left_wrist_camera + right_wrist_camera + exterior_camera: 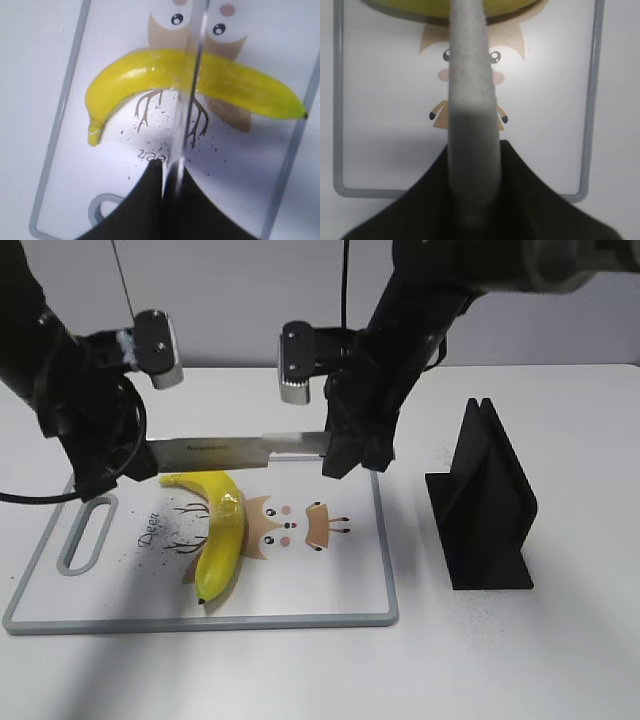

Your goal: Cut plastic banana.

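The plastic banana [220,530] lies on the white cutting board [330,590], glossy yellow, curved, with a shiny band near its middle. A knife [240,450] hangs level just above the banana's upper end. My left gripper [135,455] is shut on the blade's tip, and my right gripper [345,455] is shut on the grey handle. In the left wrist view the blade [192,75] runs edge-on across the middle of the banana [140,75], out of the shut jaws [170,172]. In the right wrist view the handle [472,100] sits in the shut jaws [472,165], and the banana [410,7] shows at the top edge.
A black knife stand [485,500] stands on the table to the right of the board. The board carries a cartoon deer print [295,525] and a handle slot [85,535] at its left end. White table lies all around.
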{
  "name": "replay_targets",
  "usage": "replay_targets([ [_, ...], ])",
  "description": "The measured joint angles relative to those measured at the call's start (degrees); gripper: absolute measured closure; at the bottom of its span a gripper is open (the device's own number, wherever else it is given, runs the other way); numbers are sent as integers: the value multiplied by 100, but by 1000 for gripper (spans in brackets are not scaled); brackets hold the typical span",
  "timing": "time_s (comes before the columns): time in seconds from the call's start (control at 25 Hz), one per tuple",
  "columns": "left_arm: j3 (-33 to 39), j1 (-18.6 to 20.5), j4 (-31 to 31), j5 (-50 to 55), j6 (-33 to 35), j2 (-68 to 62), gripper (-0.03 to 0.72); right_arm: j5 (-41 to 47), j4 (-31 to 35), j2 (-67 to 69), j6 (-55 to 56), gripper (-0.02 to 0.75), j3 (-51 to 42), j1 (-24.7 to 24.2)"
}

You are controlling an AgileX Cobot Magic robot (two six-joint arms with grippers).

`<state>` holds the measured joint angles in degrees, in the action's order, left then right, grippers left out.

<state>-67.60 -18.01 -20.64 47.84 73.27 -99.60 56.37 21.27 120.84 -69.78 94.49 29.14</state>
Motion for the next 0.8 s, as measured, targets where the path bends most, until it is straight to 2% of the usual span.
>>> replay_targets([
  [0.28, -50, -23, -256, 976, -43, 1035, 684, 694, -2, -1005, 29, 572, 0, 38],
  [0.64, -57, -28, -411, 1094, -48, 1500, 683, 807, 22, -1394, 29, 573, 0, 64],
  [0.72, -57, -28, -509, 1032, -54, 1500, 648, 820, -4, -1394, 36, 574, 0, 64],
  [0.8, -57, -28, -602, 913, -58, 1500, 554, 825, -14, -1394, 81, 575, 0, 54],
])
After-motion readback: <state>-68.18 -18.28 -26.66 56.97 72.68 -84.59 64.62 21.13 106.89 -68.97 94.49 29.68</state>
